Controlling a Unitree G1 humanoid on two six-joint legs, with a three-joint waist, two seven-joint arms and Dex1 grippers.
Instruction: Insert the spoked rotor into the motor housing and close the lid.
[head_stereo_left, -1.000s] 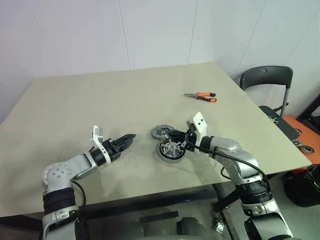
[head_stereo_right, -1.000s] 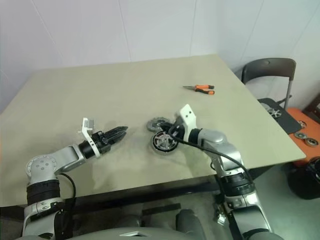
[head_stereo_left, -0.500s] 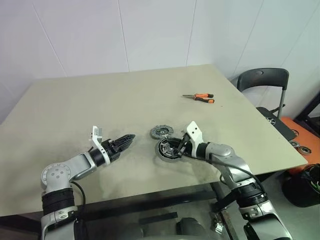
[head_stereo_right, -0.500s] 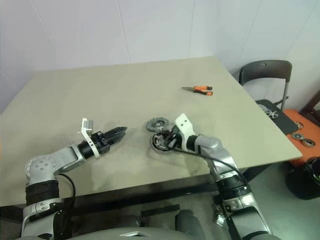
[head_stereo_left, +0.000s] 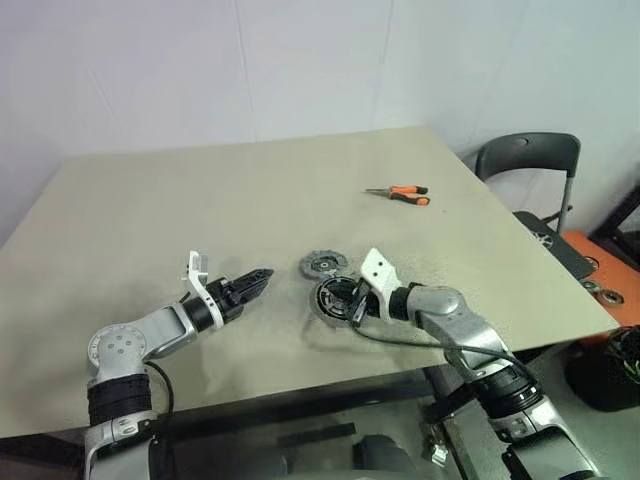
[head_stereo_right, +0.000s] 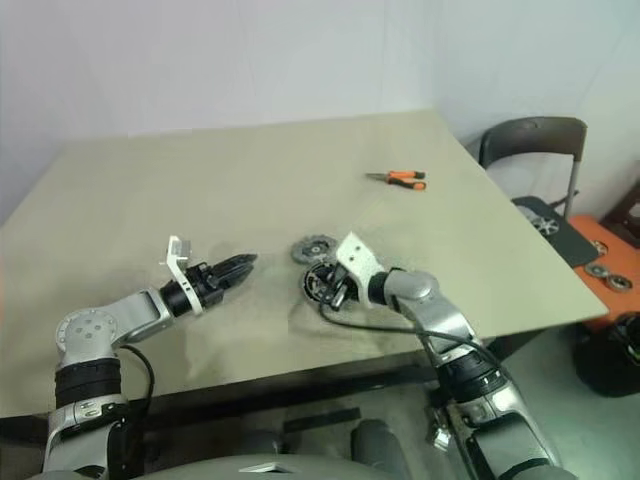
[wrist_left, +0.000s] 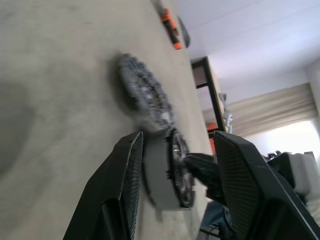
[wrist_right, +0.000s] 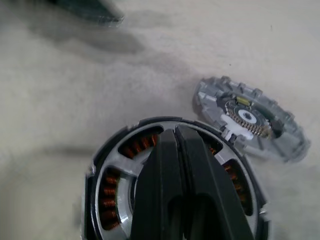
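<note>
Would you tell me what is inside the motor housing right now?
Inside the motor housing, the spoked rotor sits over copper windings; the shut right gripper covers its centre.

From my seat I see a beige worktop, square-cornered, standing against a white panelled wall. A pair of pliers with orange and black handles lies flat on it toward the far right, well apart from everything else. Off the right edge stands a dark folding chair. Beside it, lower down, I make out an orange surface carrying a few small round metal parts.
</note>
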